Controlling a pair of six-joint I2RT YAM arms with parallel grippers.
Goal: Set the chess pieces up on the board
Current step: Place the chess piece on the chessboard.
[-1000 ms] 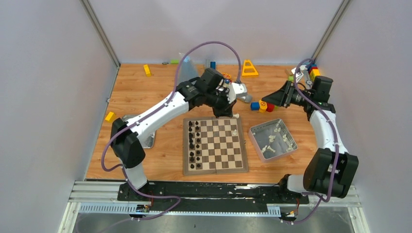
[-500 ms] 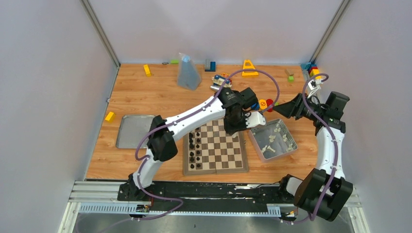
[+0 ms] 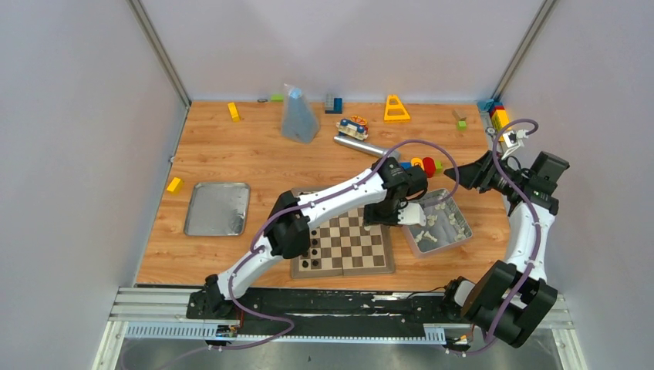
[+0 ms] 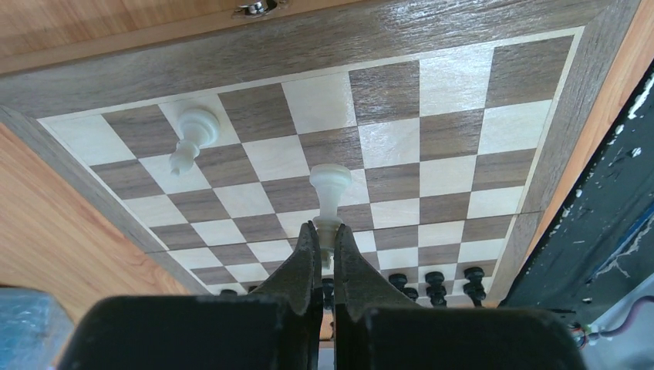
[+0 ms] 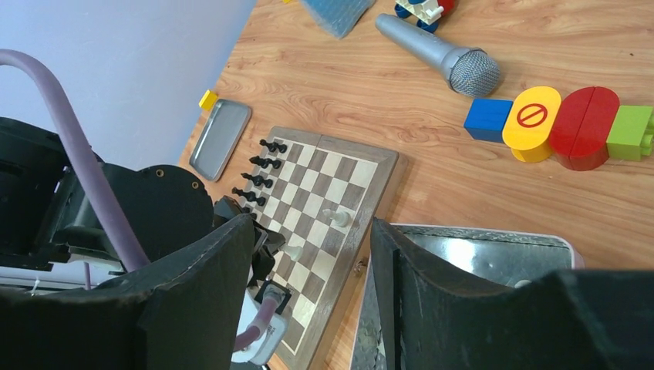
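The wooden chessboard point(image 3: 362, 250) lies at the table's front middle. My left gripper point(image 4: 325, 231) is shut on the top of a white chess piece point(image 4: 330, 189) over the board's right half; I cannot tell whether its base touches a square. In the top view this gripper point(image 3: 378, 216) reaches across the board. A second white piece point(image 4: 193, 135) stands on the board near its right edge. Black pieces point(image 4: 436, 281) line the left side. More white pieces lie in the metal tin point(image 3: 455, 202). My right gripper point(image 3: 455, 168) is open and empty, above the table behind the tin.
A flat metal lid point(image 3: 218, 208) lies left of the board. A microphone point(image 3: 362, 142), coloured blocks point(image 3: 423, 163), a yellow triangle point(image 3: 396, 108), a clear bag point(image 3: 297, 114) and small bricks lie along the back. Walls enclose three sides.
My left arm swung from the board's far edge toward the table's front and now holds a white piece over the board. My right arm drew back to the right.
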